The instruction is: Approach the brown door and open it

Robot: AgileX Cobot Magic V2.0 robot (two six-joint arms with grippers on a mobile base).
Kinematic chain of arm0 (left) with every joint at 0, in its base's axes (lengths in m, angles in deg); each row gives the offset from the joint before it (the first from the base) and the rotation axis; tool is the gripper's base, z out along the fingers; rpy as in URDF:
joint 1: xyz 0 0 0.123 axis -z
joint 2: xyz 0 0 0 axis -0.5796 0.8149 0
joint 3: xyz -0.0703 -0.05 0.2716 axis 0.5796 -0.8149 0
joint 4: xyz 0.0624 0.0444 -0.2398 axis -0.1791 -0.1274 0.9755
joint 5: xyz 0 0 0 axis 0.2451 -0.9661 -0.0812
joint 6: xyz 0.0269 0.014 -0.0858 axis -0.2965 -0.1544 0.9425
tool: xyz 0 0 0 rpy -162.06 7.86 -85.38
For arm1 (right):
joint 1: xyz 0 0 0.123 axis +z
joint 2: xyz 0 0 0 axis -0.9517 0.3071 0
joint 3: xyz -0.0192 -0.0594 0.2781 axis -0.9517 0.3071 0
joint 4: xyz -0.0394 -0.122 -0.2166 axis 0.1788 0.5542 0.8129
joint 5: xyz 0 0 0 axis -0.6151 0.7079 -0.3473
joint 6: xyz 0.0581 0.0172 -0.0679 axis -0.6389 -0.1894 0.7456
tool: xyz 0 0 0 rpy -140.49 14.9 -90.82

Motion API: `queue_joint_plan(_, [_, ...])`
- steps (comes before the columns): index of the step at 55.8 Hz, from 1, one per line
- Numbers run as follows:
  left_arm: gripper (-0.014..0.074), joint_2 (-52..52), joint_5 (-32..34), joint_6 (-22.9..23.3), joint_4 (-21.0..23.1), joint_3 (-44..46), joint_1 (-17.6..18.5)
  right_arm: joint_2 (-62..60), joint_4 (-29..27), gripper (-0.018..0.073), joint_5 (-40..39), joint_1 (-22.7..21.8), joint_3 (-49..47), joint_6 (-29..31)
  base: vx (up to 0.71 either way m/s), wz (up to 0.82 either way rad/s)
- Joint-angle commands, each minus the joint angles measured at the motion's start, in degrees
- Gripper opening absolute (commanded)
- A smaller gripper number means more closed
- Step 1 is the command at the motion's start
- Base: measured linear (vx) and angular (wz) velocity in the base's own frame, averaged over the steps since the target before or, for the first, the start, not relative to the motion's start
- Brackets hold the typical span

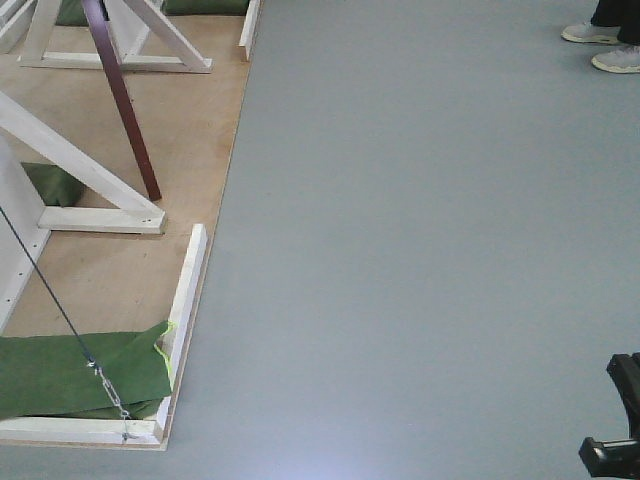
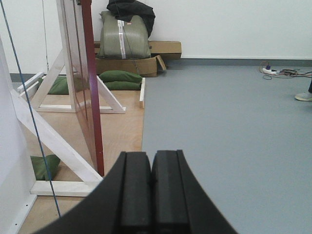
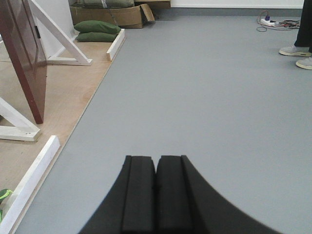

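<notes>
- Approach is the step in hand: the brown door [image 1: 125,100] stands far left in the scene on a plywood platform [image 1: 200,130]. It is seen almost edge-on, and neither arm is anywhere near it.
- No view shows its lever handle, so I cannot tell which face carries it or whether the latch is caught.
- White braced frames [image 1: 95,185] prop the door's stand on its near and far sides, their diagonal struts reaching out over the platform.
- The left gripper [image 2: 151,195] has its pads pressed together with nothing between them, and it points past the door's edge towards the far wall.
- The right gripper [image 3: 156,195] is closed the same way and empty, aimed over bare grey floor [image 3: 204,97] to the right of the platform.
- The next move probably calls for turning the base left and driving closer until the handle comes into view. The fingers would then have to part before one arm can reach for the lever.
- Things to steer clear of on the way are the platform's raised white edging [image 1: 188,290], a thin cable [image 1: 45,290] running down to a green sandbag [image 1: 70,370], and a bystander's shoes [image 1: 612,50] far right.
</notes>
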Motion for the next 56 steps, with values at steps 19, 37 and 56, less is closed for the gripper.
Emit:
queue_joint_plan(19, [-0.0006, -0.75, 4.46, 0.44, 0.14, 1.01, 0.45, -0.32, 0.21, 0.0, -4.4, 0.08, 0.19, 0.45, 0.01, 0.0])
queue_joint_plan(37, [-0.0006, -0.75, 4.46, 0.44, 0.14, 1.01, 0.45, -0.32, 0.21, 0.0, -4.4, 0.08, 0.19, 0.45, 0.1, 0.04])
queue_joint_plan(56, [-0.0006, -0.75, 4.46, 0.44, 0.14, 1.01, 0.45, -0.32, 0.21, 0.0, -4.4, 0.08, 0.19, 0.45, 0.16, -0.1])
